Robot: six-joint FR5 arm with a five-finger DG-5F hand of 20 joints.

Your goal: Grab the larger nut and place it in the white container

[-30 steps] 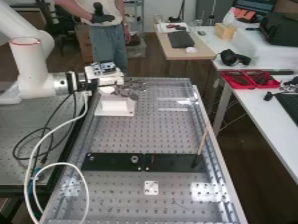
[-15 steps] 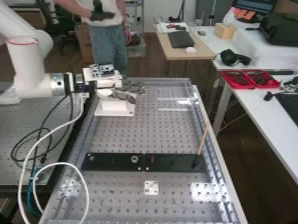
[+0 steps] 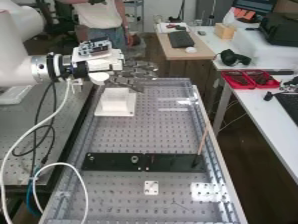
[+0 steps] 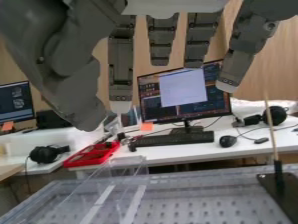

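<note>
In the high view the hand [image 3: 136, 70] is held above and behind the white container [image 3: 116, 100], apart from it, with its dark fingers stretched out to the right. The container stands upright on its white base near the bench's far left, its inside hidden from me. In the wrist view the hand [image 4: 121, 65] has straight, spread fingers and a thumb, with nothing between them. On the flat black bar [image 3: 169, 162] the bearing [image 3: 134, 159] stands, and the smaller nut [image 3: 91, 158] is faintly visible near the bar's left end.
A thin upright stick [image 3: 203, 141] rises from the black bar's right end. Clear plastic pieces [image 3: 174, 105] lie at the bench's far right. A small white plate [image 3: 151, 188] lies nearer than the bar. Red trays [image 3: 249, 79] rest on the side table.
The hand has risen from beside the container and shifted toward the view's top, leaving the container standing. The wrist and white cable have moved left. The parts on the bar look unchanged.
</note>
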